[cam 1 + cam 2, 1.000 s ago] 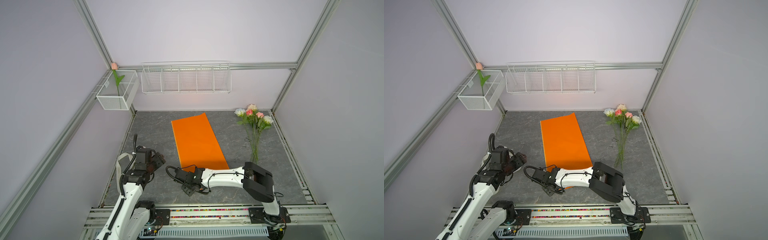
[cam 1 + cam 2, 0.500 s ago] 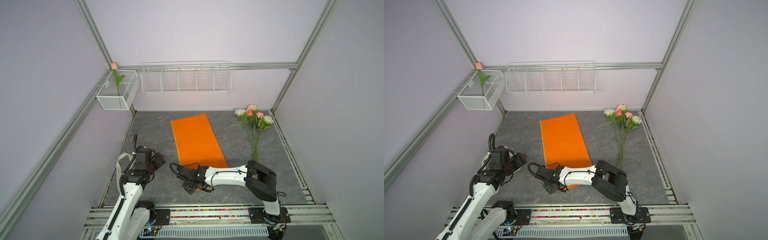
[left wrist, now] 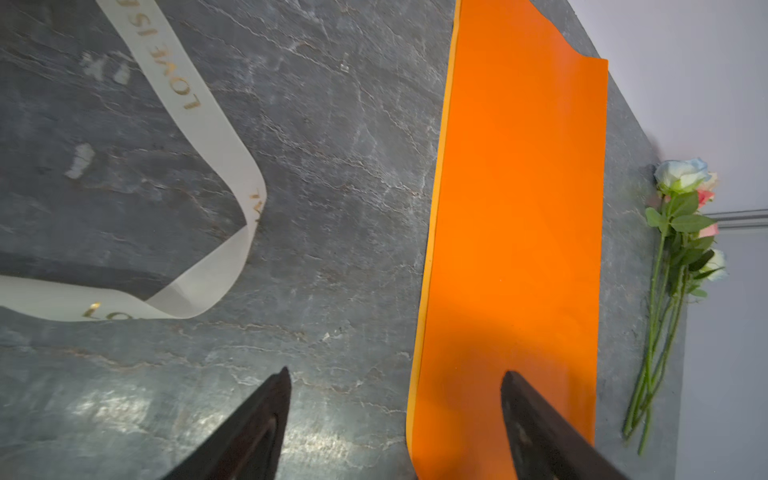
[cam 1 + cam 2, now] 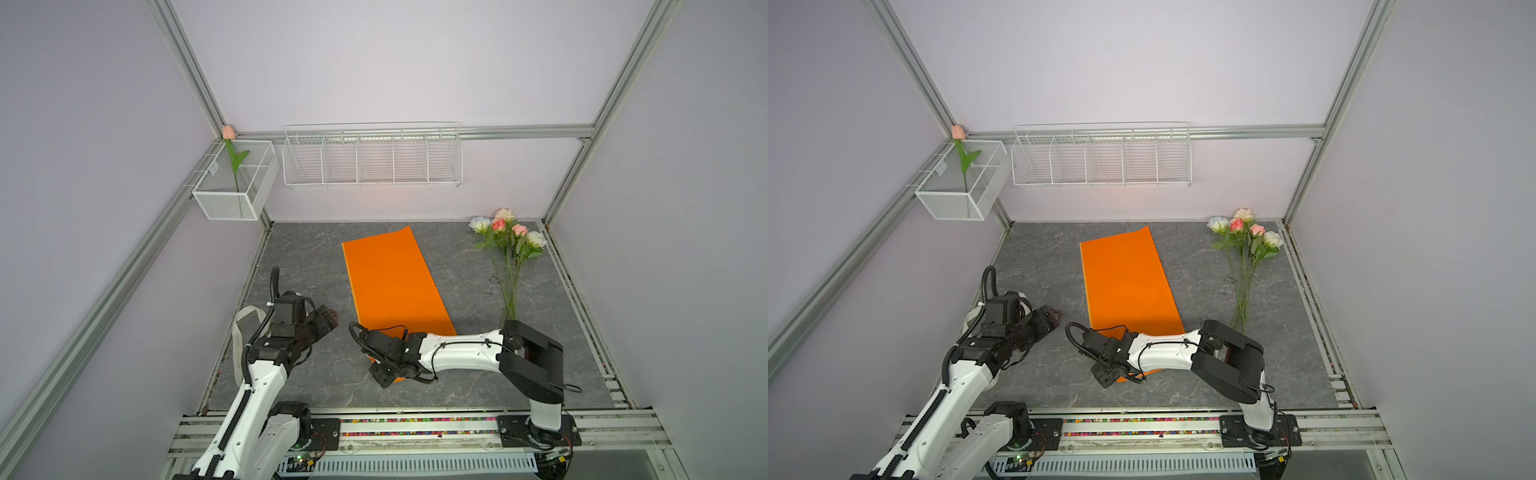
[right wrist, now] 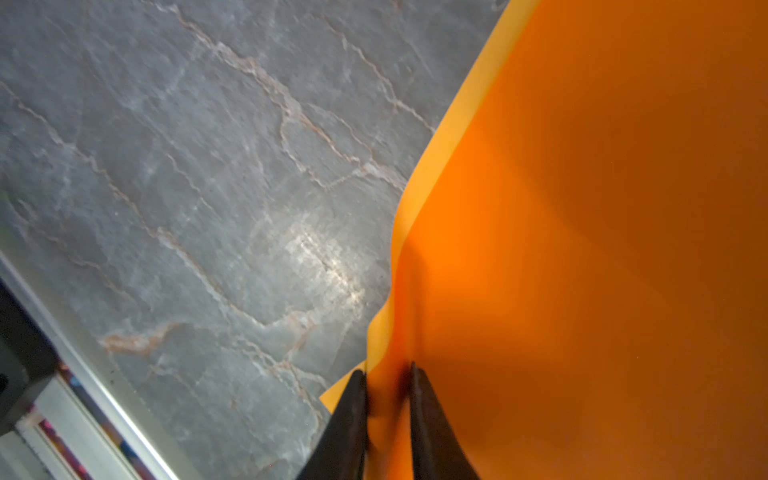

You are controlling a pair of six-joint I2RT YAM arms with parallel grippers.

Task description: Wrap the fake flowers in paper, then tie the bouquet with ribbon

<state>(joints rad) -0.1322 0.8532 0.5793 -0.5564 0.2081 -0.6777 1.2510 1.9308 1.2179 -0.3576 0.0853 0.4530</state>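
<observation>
In both top views the orange wrapping paper (image 4: 392, 278) lies mid-frame on the grey table (image 4: 299, 257), with a bare strip along each long edge. The bouquet of fake flowers (image 4: 508, 257) lies at right by the table's edge, well apart from the paper. The right gripper (image 5: 387, 370) has its jaws close together about the paper's buckled lower-left edge, but a firm hold cannot be told. The left gripper (image 3: 395, 372), wide open and empty, hovers at lower left near a white ribbon (image 3: 216, 137).
</observation>
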